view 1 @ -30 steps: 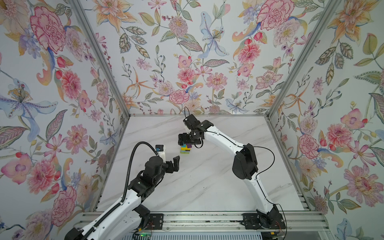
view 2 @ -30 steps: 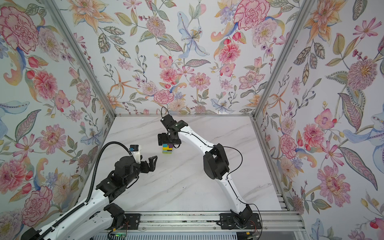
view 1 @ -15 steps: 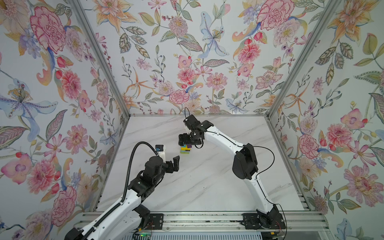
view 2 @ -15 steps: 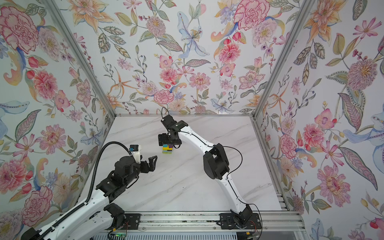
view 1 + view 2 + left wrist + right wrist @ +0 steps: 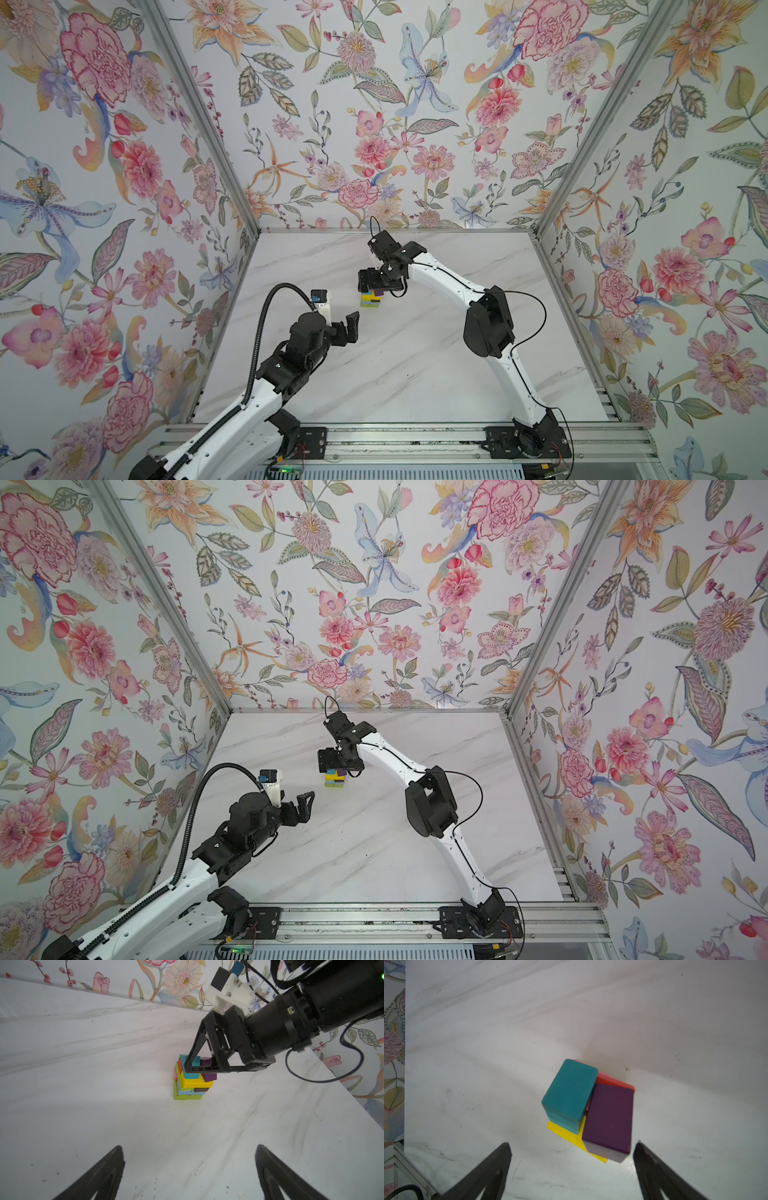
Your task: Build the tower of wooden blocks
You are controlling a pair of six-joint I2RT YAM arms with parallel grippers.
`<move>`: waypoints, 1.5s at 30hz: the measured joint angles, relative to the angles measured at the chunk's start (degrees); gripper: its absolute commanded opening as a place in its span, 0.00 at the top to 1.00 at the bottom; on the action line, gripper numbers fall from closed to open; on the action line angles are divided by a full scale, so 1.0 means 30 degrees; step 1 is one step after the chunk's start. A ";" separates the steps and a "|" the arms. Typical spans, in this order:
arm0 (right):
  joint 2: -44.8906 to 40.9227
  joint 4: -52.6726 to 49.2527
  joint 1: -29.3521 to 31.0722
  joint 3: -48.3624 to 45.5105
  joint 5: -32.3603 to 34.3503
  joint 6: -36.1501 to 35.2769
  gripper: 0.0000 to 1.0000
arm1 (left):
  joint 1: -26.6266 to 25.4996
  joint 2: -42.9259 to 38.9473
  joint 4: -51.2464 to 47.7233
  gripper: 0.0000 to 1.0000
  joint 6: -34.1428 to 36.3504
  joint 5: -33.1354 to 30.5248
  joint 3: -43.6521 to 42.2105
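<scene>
The tower [image 5: 371, 298] [image 5: 335, 778] stands mid-table, a small column of wood blocks. In the left wrist view the tower [image 5: 191, 1082] has lime green at the base, then light blue, brown and yellow. On top lie a teal block [image 5: 570, 1095] and a purple block [image 5: 609, 1120], askew over yellow [image 5: 564, 1131] and red [image 5: 609, 1081]. My right gripper [image 5: 572, 1145] [image 5: 197, 1065] [image 5: 376, 286] hangs open right over the tower top and holds nothing. One finger [image 5: 648, 1159] is close to the purple block's corner. My left gripper [image 5: 189, 1147] [image 5: 348, 328] [image 5: 305, 806] stands open and empty, short of the tower on its left.
The marble table [image 5: 415, 365] is boxed in by floral walls on three sides, with a metal rail [image 5: 395, 440] along the front edge. The right arm [image 5: 486, 324] arches from the front right over to the tower.
</scene>
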 measured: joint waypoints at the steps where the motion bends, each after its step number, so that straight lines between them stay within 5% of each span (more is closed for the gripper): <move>1: 0.0029 0.0007 0.0000 0.0000 -0.0051 0.0000 0.06 | 0.0000 0.0000 0.0000 0.01 0.0000 -0.0007 0.0000; 45: 0.0306 0.0015 0.0000 0.0852 -0.0641 0.0007 0.06 | 0.0124 0.0168 0.0007 0.01 0.0000 -0.0044 0.0000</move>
